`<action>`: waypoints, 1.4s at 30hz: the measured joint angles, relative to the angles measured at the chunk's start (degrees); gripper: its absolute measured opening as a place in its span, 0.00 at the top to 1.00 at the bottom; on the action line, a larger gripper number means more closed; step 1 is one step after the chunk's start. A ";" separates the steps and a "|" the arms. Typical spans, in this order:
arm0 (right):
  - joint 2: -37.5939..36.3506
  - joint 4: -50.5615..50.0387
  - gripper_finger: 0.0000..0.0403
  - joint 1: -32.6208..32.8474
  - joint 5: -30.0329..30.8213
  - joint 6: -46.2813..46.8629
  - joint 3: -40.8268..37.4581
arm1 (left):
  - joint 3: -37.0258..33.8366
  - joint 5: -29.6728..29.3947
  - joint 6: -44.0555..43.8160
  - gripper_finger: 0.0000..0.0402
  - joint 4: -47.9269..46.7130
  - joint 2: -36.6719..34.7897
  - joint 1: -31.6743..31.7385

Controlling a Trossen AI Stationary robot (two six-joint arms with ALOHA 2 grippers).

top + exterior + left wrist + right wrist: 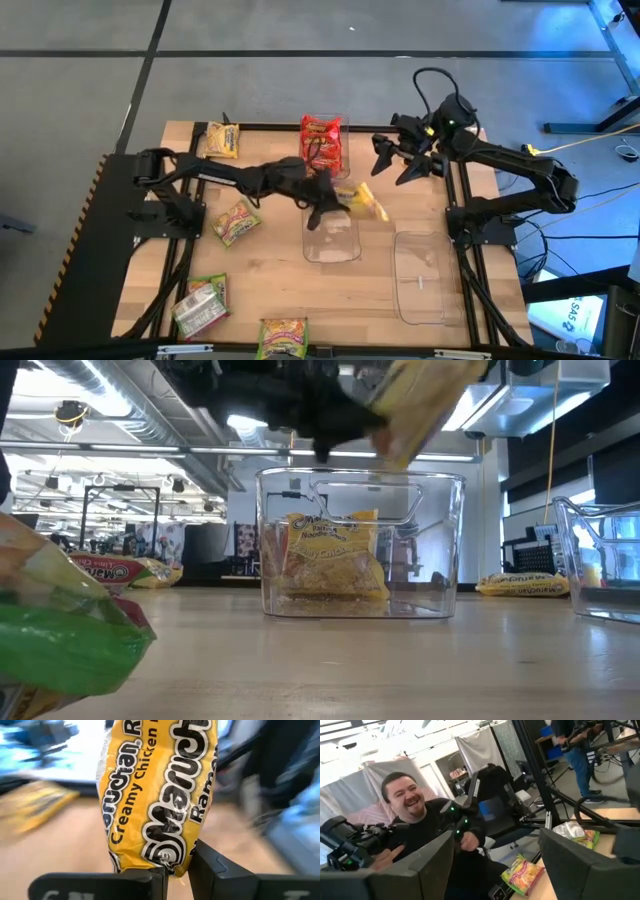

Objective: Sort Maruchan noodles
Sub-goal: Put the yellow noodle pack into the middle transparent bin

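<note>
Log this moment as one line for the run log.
left gripper: shut on yellow packet, above middle clear bin | right gripper: open, empty, table's far right

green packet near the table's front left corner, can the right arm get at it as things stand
Probably not. The green packet lies at the table's front left corner, while the right tool hangs open at the far right, and the left arm, holding a yellow packet over the middle bin, stretches across between them.
</note>
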 joint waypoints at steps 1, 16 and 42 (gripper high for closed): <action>-0.03 -1.26 0.34 0.00 0.02 -1.10 0.00 | 0.00 -3.07 1.87 0.89 -3.75 -1.47 -0.02; 2.72 -21.65 0.34 0.01 31.45 -27.09 -0.09 | 0.00 -32.73 4.18 0.89 -42.72 -14.42 -5.67; 26.27 -66.71 0.34 15.37 56.61 -44.20 30.23 | -0.07 -34.55 3.10 0.89 -43.43 -15.62 -7.37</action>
